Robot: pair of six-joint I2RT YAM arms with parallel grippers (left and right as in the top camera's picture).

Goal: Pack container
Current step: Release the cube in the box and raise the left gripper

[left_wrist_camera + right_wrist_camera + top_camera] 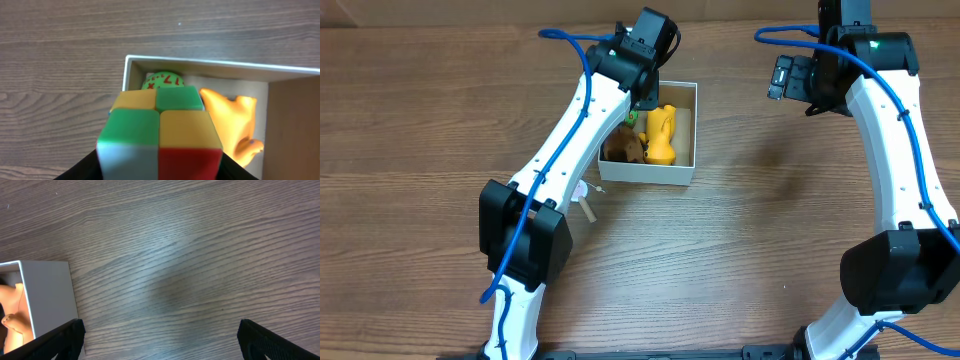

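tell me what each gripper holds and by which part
Left gripper: a multicoloured cube, clamped by two opposite sides above the container. Right gripper: open, empty.

Inside container point(682, 176) little room: brown toy point(623, 148) at left, yellow toy point(662, 135) in middle, green ball point(162, 80) in corner. Bare bottom only along right wall and back wall. Left arm point(570, 140) hangs over left side and blocks way in there. Cube point(160, 135) in left gripper point(160, 169) sits just above ball. Right gripper point(160, 342), fingers wide apart, over bare table point(770, 230), lots of room. Small stick point(586, 208) lies beside left arm.
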